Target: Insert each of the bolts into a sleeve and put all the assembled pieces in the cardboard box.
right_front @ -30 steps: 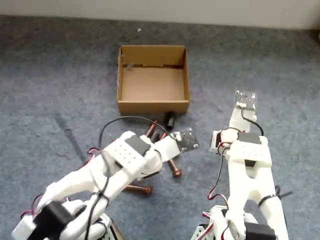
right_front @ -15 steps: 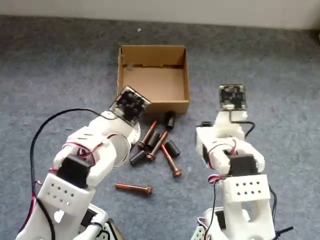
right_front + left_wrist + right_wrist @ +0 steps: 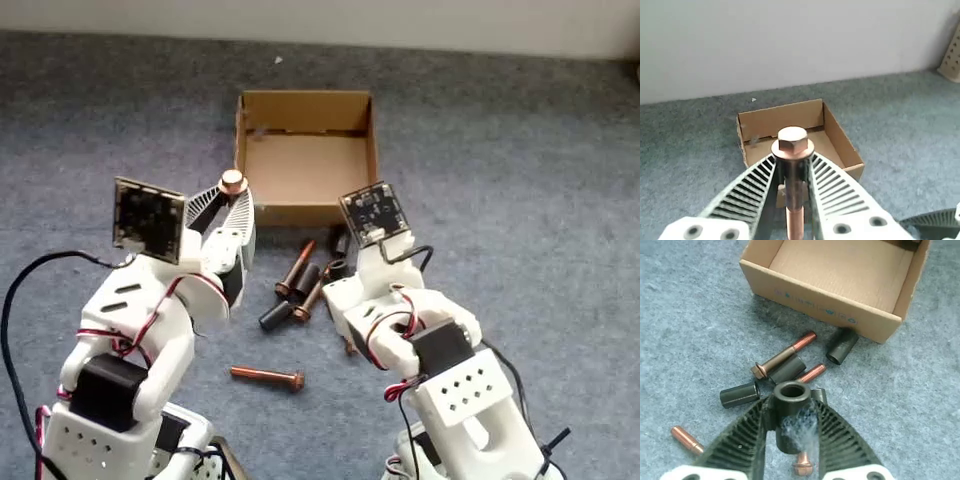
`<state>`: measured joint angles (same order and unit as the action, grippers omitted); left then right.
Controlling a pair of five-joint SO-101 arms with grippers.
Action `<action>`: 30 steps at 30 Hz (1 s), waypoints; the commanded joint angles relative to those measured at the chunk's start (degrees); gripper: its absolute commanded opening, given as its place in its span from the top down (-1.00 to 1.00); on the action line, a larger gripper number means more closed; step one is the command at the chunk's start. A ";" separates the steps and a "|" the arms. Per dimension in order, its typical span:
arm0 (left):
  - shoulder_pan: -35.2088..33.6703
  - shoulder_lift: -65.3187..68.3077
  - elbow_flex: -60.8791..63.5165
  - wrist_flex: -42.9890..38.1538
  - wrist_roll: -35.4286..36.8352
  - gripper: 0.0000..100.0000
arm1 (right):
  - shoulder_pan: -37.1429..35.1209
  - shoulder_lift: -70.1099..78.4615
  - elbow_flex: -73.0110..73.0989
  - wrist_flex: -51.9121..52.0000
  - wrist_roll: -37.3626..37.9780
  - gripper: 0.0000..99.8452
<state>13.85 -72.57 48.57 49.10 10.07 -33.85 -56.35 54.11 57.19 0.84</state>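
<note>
- Left wrist view: the left gripper [image 3: 794,172] clamps a bolt [image 3: 792,142] by its shank, head past the tips, raised in front of the box [image 3: 780,116].
- The right gripper [image 3: 790,422] pinches a sleeve [image 3: 791,396], bore exposed, above a loose bolt [image 3: 782,356] and a loose sleeve [image 3: 740,394] on the carpet [image 3: 690,340].
- Best approach, probably: point the bolt's threaded end at the bore, line up both axes, then slide in slowly without easing either grip.

cardboard box [image 3: 765,282], faint blue print [image 3: 814,305], illegible

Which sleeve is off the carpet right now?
The sleeve in the right pincer, bore up; the other sleeves lie on their sides on the carpet.
</note>
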 commanded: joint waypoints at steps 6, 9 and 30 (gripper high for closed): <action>-1.89 -6.02 5.14 -6.42 11.08 0.99 | -6.11 -8.57 -2.86 -3.03 -4.31 0.99; -2.24 -9.36 8.66 -9.14 11.16 0.99 | -7.16 -16.57 0.84 -4.97 -4.40 0.99; 6.99 -18.15 12.18 -9.49 7.74 0.99 | -14.29 -24.22 26.68 -30.64 4.13 0.99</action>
<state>17.98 -90.15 60.79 40.92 20.00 -47.47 -79.38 81.63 28.97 4.18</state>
